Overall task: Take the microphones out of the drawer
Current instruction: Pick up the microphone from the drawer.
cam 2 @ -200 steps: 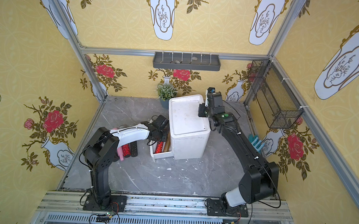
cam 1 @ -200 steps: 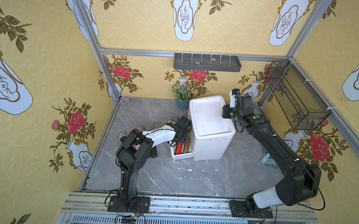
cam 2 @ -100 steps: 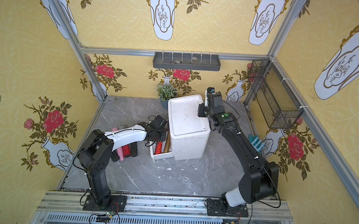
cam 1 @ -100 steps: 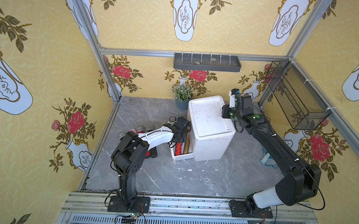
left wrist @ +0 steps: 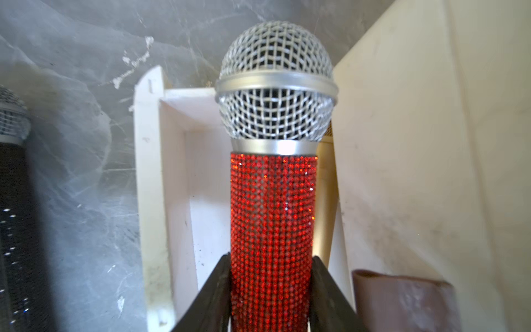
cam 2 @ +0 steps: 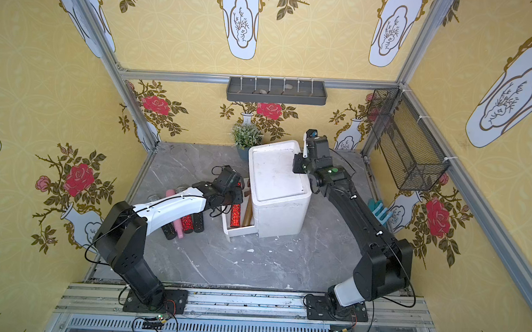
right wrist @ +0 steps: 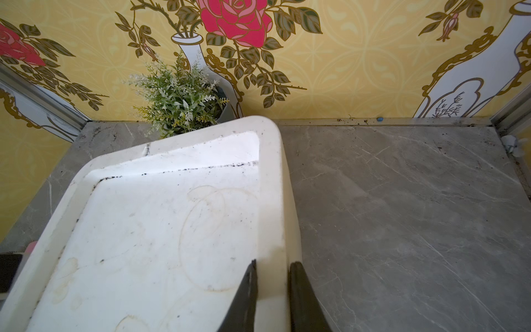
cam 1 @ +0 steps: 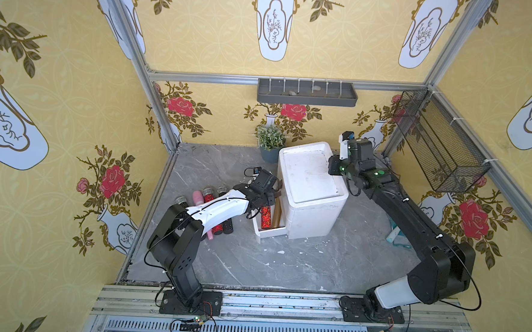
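Note:
A red rhinestone microphone (left wrist: 273, 215) with a silver mesh head is held just above the open white drawer (left wrist: 149, 201), parallel to its front panel. My left gripper (left wrist: 271, 257) is shut on its red handle, one finger pressing each side. In both top views that gripper (cam 1: 267, 198) is over the drawer (cam 1: 269, 234) and the microphone (cam 1: 266, 216) shows below it. A gold microphone (left wrist: 324, 201) lies in the drawer. My right gripper (right wrist: 274, 263) is shut on the top rim of the white cabinet (right wrist: 161, 230) at its right edge (cam 1: 333, 170).
Several microphones (cam 1: 212, 214), pink, red and black, lie on the grey table left of the drawer. A potted plant (cam 1: 270, 142) stands behind the cabinet. A wire basket (cam 1: 441, 144) hangs on the right wall and a teal object (cam 1: 394, 234) lies below it.
My left arm's elbow has swung toward the front left while its gripper stays at the drawer, shut on the red microphone. The right arm has not moved.

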